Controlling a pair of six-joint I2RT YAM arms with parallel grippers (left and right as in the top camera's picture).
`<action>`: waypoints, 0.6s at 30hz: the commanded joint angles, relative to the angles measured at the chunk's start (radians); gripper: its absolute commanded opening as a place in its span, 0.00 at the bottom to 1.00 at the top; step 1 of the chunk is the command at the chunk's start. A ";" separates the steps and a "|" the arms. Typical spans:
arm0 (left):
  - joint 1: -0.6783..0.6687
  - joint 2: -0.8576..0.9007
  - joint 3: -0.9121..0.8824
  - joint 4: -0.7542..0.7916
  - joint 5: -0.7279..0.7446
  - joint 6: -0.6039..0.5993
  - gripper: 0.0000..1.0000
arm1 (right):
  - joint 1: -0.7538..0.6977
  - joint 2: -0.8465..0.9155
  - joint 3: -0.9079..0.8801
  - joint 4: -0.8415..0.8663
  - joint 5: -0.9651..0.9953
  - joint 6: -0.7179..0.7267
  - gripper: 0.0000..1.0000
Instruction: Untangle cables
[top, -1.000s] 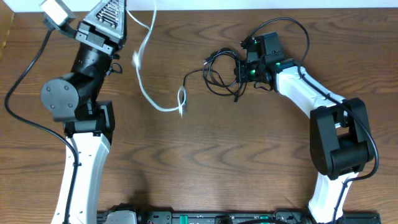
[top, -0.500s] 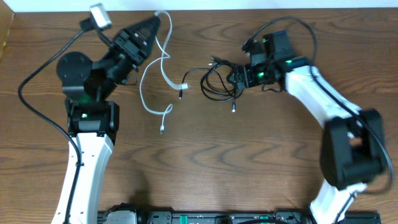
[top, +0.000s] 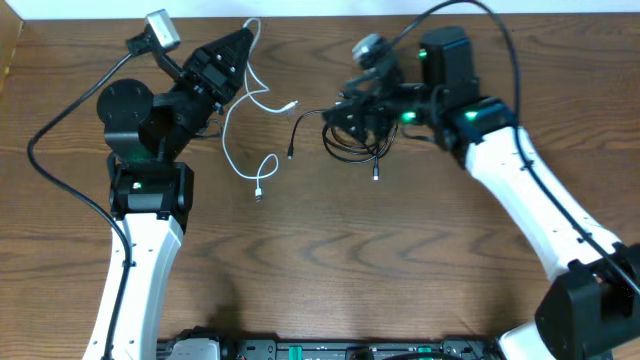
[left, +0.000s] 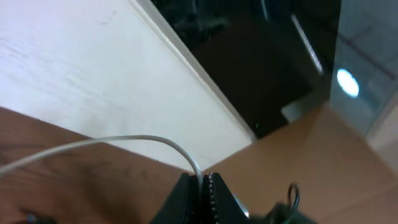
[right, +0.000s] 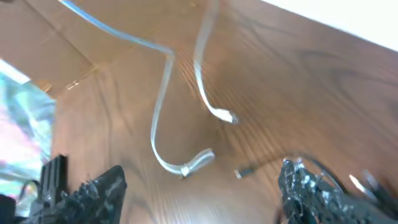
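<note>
Nearest the robot's base, the overhead view shows the bare wood-grain counter (top: 330, 260), brown and matte. Farther out, the white cable (top: 223, 140) hangs in loose open curves left of centre. One small plug hangs at its near end, and a second plug points toward the black cable (top: 345, 145). The black cable is a thin, glossy cord bunched in overlapping loops right of centre, with one plug trailing toward the robot and another strand reaching left. The two cords are near each other but apart. The right end effector (top: 352, 108) hovers over the far side of the black bundle. Only the right wrist view shows its state. There the right end effector (right: 202, 186) is spread wide, with its dark ridged fingers (right: 93, 193) at either edge of the picture. Between them lie the counter, the white cable (right: 160, 112) with both pale plugs, and a small black plug (right: 242, 173). Thin black loops sit by its other finger, but I cannot tell whether they touch. At the far edge, the left end effector (top: 243, 42) is raised and pinches the white cable. The left wrist view confirms this. There the left end effector (left: 202, 180) is closed tight on the white cable (left: 124, 142), which arcs away over the counter in front of a pale wall (left: 62, 62).
</note>
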 joint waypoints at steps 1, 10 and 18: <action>0.000 -0.013 0.021 0.005 -0.063 -0.200 0.07 | 0.062 0.013 0.003 0.087 -0.039 0.016 0.73; 0.000 -0.013 0.021 0.005 -0.055 -0.489 0.08 | 0.150 0.028 0.003 0.243 0.064 0.050 0.73; -0.005 -0.013 0.021 0.005 0.000 -0.549 0.08 | 0.184 0.115 0.003 0.428 0.099 0.163 0.72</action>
